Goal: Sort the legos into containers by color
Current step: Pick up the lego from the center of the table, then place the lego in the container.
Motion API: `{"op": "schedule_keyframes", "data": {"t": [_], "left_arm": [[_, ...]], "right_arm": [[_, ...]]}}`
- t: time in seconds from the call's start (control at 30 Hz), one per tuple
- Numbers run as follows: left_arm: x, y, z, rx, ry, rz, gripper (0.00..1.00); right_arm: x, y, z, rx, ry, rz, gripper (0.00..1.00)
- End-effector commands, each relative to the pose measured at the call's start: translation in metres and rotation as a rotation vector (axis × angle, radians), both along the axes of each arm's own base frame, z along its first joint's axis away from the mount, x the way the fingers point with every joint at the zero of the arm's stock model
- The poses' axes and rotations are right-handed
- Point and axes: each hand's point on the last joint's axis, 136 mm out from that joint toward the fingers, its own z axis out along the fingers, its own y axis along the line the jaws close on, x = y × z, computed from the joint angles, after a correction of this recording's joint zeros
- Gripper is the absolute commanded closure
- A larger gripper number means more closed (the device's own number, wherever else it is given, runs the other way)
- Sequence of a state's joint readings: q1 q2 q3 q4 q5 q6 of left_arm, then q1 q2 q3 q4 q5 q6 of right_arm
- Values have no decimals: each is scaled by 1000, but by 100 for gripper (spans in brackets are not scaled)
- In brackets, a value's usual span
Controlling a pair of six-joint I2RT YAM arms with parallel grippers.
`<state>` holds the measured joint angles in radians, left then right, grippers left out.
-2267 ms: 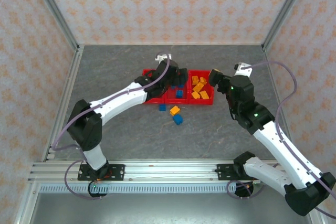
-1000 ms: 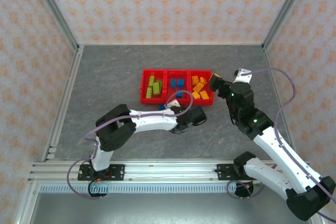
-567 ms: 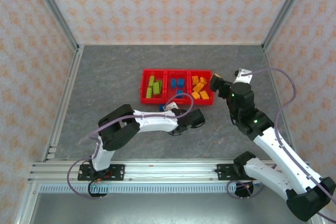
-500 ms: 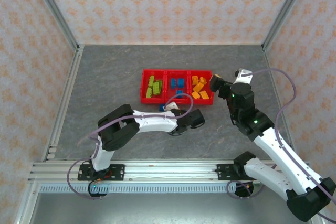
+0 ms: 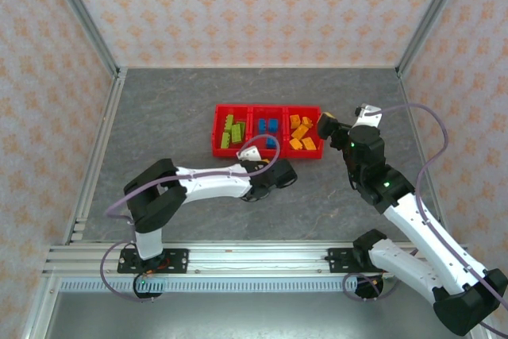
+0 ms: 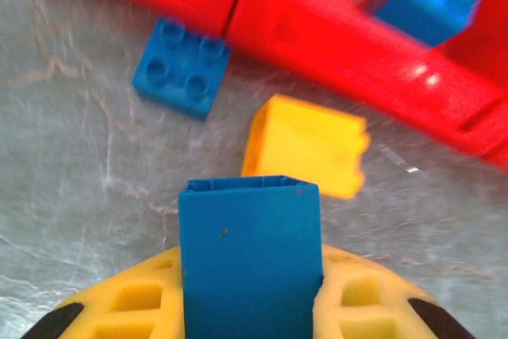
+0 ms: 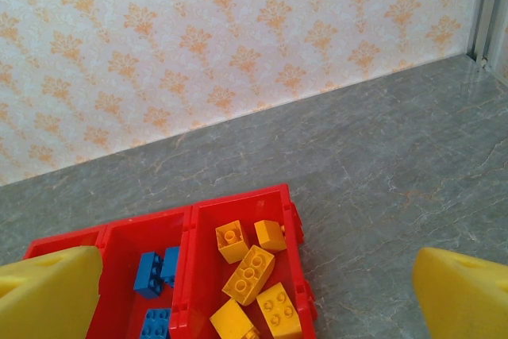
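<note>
Legos, left wrist view: one blue brick (image 6: 250, 252) is clamped between the yellow pads (image 6: 135, 303) of the left gripper (image 6: 250, 315), which is closed on its two sides. The brick's lower end and both pads are cut off at the 6 o'clock frame edge. Its long axis runs 6 to 12 o'clock. A thin hollow rim shows at the 12 o'clock end; studs out of sight.

Beyond it at 1 o'clock, an orange-yellow brick (image 6: 305, 146) lies on the grey table (image 6: 71, 188). It is blurred, long axis roughly 9 to 3, stud side not readable. At 11 o'clock sits a loose blue square brick (image 6: 182, 67), four studs up, just beside the near wall of the containers (image 6: 349, 45).

Top view: the left wrist sits just at 6 o'clock of the middle bin and covers the loose bricks. The row runs 9 to 3, with green legos (image 5: 231, 131) in the 9 o'clock bin, blue legos (image 5: 268, 125) in the middle and orange-yellow legos (image 5: 299, 132) in the 3 o'clock bin.

Right gripper (image 7: 255, 275): fingers (image 7: 48, 291) spread wide, nothing between them, both cropped at the bottom corners. It hangs near the row's 3 o'clock end. One finger hides most of the 9 o'clock bin.
</note>
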<state>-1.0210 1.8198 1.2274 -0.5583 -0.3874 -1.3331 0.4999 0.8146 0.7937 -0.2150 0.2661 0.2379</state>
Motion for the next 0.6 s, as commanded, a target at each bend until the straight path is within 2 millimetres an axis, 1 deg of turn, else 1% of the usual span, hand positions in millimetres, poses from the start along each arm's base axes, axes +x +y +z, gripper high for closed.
{"op": "schedule_keyframes", "data": {"t": [0.0, 0.1, 0.17, 0.23, 0.27, 0.37, 0.47, 0.57], "left_arm": [[19, 8, 62, 132, -126, -65, 90], [38, 8, 87, 170, -176, -109, 82], [55, 10, 93, 156, -181, -126, 80], [74, 16, 95, 147, -174, -126, 79], [84, 21, 94, 156, -164, -122, 79], [111, 26, 91, 194, -140, -131, 79], [135, 20, 76, 245, -100, -161, 79], [153, 9, 63, 270, -68, -193, 79]], "right_arm": [[4, -3, 10, -2, -31, -23, 0], [5, -2, 13, 3, -32, -18, 0], [5, -2, 14, 6, -34, -17, 0], [4, -2, 16, 1, -34, -17, 0], [3, -4, 17, -2, -34, -23, 0], [1, -8, 20, -12, -36, -35, 0], [-1, -10, 23, -18, -42, -44, 0], [-2, -12, 24, -24, -41, -49, 0]]}}
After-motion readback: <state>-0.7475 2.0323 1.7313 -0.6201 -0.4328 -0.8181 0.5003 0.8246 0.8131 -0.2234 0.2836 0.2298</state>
